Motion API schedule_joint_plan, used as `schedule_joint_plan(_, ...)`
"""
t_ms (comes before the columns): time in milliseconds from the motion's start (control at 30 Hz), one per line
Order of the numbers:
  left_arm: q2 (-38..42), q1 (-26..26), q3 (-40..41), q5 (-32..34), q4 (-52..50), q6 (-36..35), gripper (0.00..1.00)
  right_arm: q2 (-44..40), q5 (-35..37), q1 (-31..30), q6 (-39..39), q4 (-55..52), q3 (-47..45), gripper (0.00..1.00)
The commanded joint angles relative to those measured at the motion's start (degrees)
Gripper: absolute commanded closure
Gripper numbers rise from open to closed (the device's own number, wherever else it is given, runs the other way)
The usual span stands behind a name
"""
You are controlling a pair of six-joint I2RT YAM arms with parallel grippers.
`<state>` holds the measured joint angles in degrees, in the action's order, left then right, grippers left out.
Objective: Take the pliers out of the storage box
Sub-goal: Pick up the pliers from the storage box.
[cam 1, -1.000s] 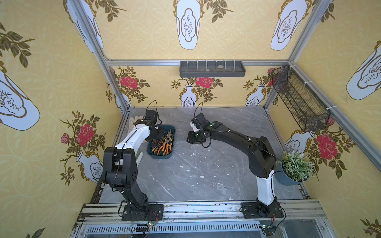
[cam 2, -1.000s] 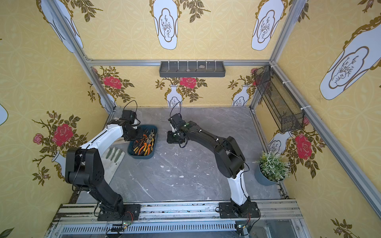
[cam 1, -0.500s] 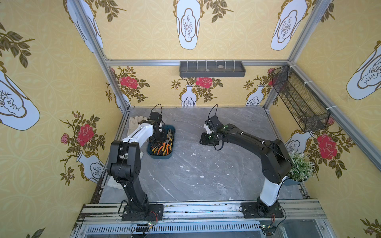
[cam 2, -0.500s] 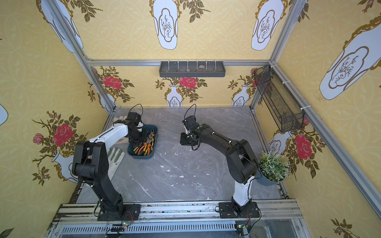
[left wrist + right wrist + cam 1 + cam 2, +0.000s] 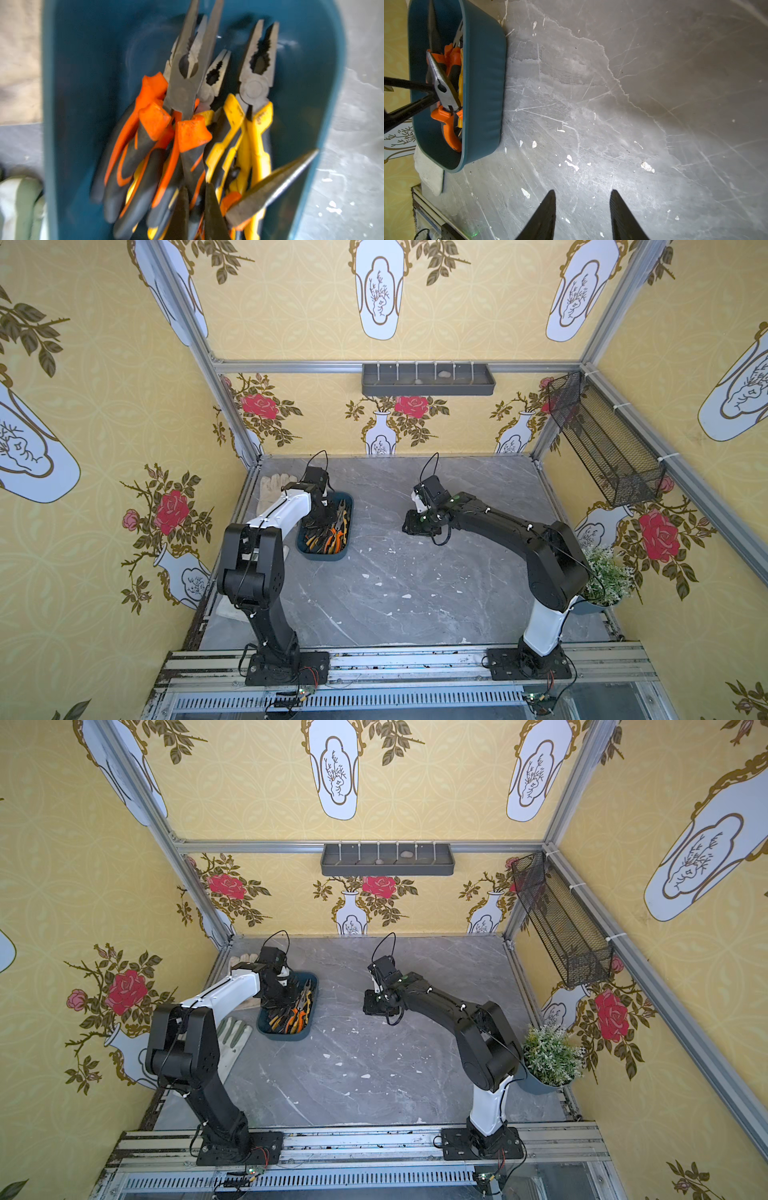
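Left gripper (image 5: 196,192): shut down inside the heap, pinched on what looks to be one handle. Which pair is caught cannot be told for sure.
Right gripper (image 5: 583,192): held part-open and empty over the bare table (image 5: 643,108), well apart from the box.
Storage box (image 5: 323,558): set on the table at the left arm's side.
Pliers (image 5: 187,126): all seen are heaped in the box with handles crossed. One long-nosed pair (image 5: 272,185) is tilted, its tip over the rim.
Step in hand: a first pair is judged gripped and not yet lifted clear.
How it is best done: the lift should be made straight up and slowly, so that tangled handles are shed and the box is not dragged along. If neighbours rise too, a pause is advised.
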<state>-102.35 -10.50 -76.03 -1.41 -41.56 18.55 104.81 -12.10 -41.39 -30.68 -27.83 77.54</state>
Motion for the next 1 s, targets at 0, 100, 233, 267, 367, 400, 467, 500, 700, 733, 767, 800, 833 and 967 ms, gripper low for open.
schedule_joint_plan(0,2.0,-0.8,-2.2,-0.1,-2.4,0.3,0.98,-0.5,-0.3,-0.1,-0.6,1.7,-0.1,0.56)
schedule_joint_plan(100,3.2,-1.4,-4.6,0.7,-3.9,0.2,0.98,-0.8,-0.3,-0.1,-0.7,1.7,-0.3,0.56)
schedule_joint_plan(233,3.8,-2.2,-6.3,0.2,-4.6,0.8,0.97,-1.4,-0.3,-0.2,-0.9,1.7,-0.7,0.57)
schedule_joint_plan(267,3.8,-2.5,-6.5,0.2,-4.7,1.0,0.97,-1.5,-0.1,-0.2,-0.9,1.6,-0.8,0.57)
schedule_joint_plan(367,3.4,-3.7,-6.2,0.0,-4.6,2.1,0.96,-1.8,0.0,-0.2,-0.9,1.6,-1.2,0.57)
schedule_joint_plan(400,3.1,-4.2,-5.7,-0.4,-4.2,2.6,0.96,-2.0,0.0,-0.2,-1.0,1.6,-1.4,0.57)
schedule_joint_plan(467,2.6,-5.3,-4.3,-1.1,-2.8,3.8,0.95,-2.2,0.1,-0.2,-1.2,1.8,-2.0,0.57)
schedule_joint_plan(500,2.4,-5.9,-3.5,-1.6,-2.1,4.5,0.95,-2.2,0.1,-0.2,-1.2,1.8,-2.2,0.57)
schedule_joint_plan(700,0.0,-8.2,-1.0,-1.0,0.8,6.6,0.92,-2.9,0.1,-0.4,-1.3,1.8,-3.1,0.57)
schedule_joint_plan(733,-0.3,-8.2,-0.9,-0.9,0.9,6.5,0.91,-2.9,0.1,-0.3,-1.3,1.7,-3.2,0.57)
schedule_joint_plan(767,-0.4,-8.2,-1.0,-0.9,0.8,6.5,0.89,-3.0,0.2,-0.3,-1.2,1.7,-3.3,0.56)
schedule_joint_plan(800,-0.4,-8.2,-1.1,-1.1,0.7,6.3,0.85,-3.2,0.3,-0.3,-1.2,1.7,-3.4,0.56)
schedule_joint_plan(833,-0.4,-8.2,-1.3,-1.4,0.5,6.0,0.75,-3.1,0.4,-0.2,-1.2,1.7,-3.5,0.56)
schedule_joint_plan(967,0.3,-8.2,-3.1,-1.2,-1.7,4.0,0.48,-2.9,0.3,-0.2,-1.2,1.8,-3.5,0.56)
